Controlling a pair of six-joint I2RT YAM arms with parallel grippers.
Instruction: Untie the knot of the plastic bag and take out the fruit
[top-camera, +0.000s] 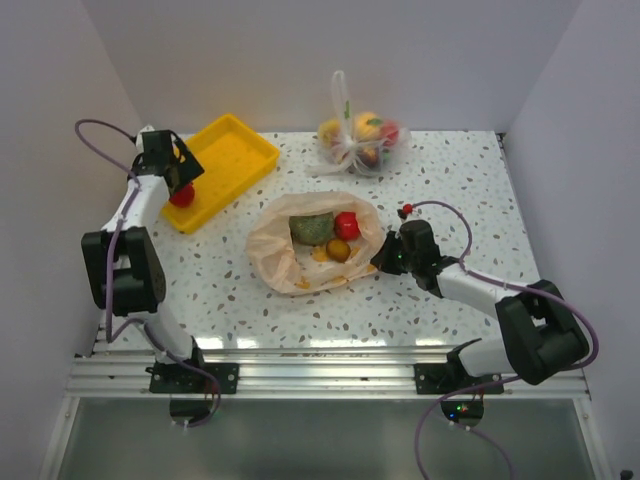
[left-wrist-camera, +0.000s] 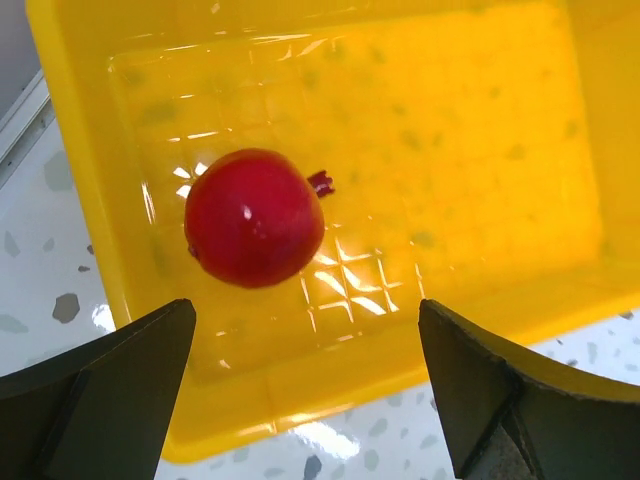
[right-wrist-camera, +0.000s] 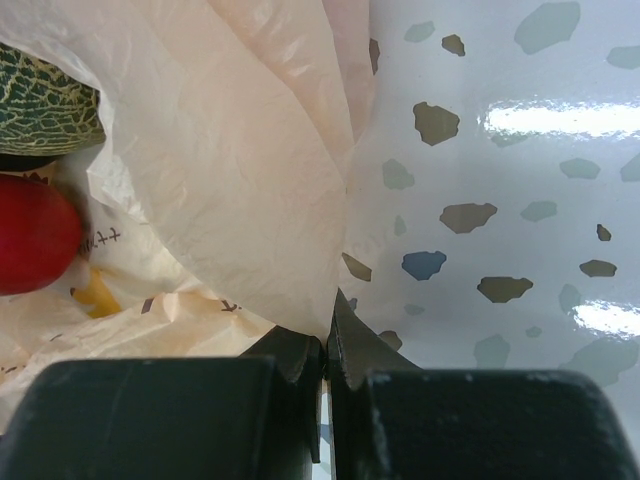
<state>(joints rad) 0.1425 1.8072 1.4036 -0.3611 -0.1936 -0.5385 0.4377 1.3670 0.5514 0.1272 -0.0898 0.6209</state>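
Observation:
The peach-orange plastic bag (top-camera: 300, 262) lies open in the middle of the table; no knot shows. Inside it are a green fruit (top-camera: 312, 229), a red fruit (top-camera: 347, 225) and a small brown fruit (top-camera: 338, 250). My right gripper (top-camera: 383, 259) is shut on the bag's right edge (right-wrist-camera: 290, 230); the green fruit (right-wrist-camera: 45, 110) and the red fruit (right-wrist-camera: 35, 235) show at that view's left. My left gripper (top-camera: 178, 180) is open over the yellow tray (top-camera: 222, 165), and a red fruit (left-wrist-camera: 255, 217) lies in the tray (left-wrist-camera: 480, 150) beyond its fingers (left-wrist-camera: 480, 390).
A clear bag of fruit (top-camera: 360, 138) with a white knot stands at the back of the table. The yellow tray sits at the back left. White walls close the sides and back. The table's front edge is a metal rail.

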